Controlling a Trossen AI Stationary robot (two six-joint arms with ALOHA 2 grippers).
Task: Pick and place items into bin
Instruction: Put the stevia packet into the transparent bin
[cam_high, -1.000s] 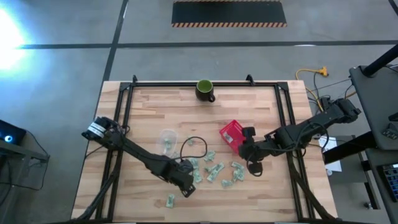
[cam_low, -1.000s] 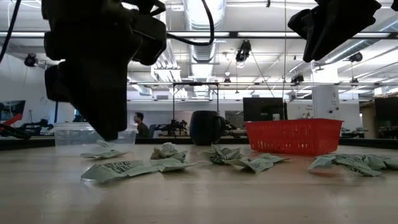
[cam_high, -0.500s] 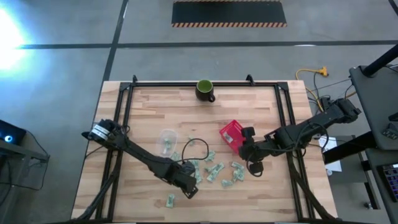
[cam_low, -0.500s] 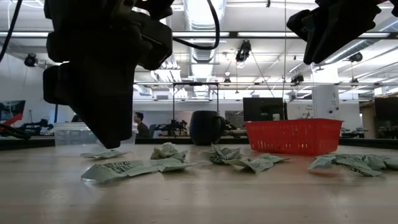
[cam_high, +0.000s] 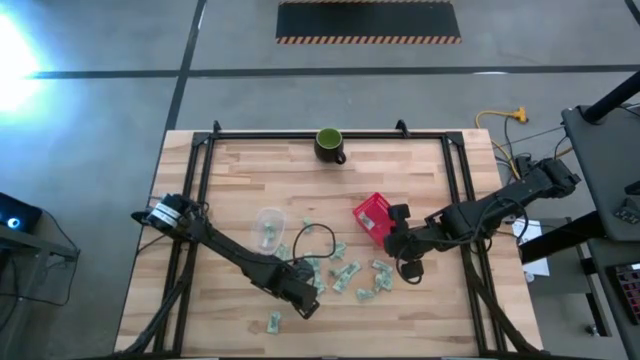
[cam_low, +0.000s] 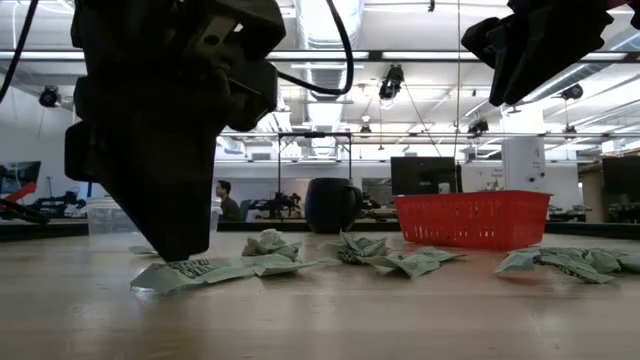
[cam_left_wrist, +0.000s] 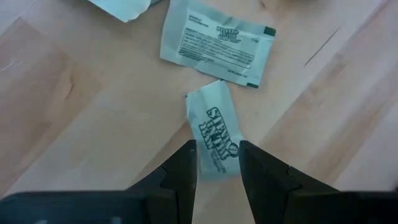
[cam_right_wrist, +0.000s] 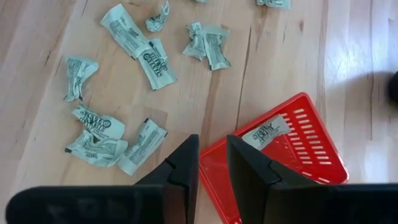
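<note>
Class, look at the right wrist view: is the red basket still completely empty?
No. One packet already lies inside the red basket, resting against its near wall.

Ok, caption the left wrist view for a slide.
Left hand straddling one end of a green-and-white packet on the wooden table, a second packet just beyond.

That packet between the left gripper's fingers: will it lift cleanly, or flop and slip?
The packet lies flat and thin on the table, so it is probably light and floppy; its free end may droop. Its wrapper looks smooth, so it might slip. The left gripper straddles only one end, so a pinch could skew it.
</note>
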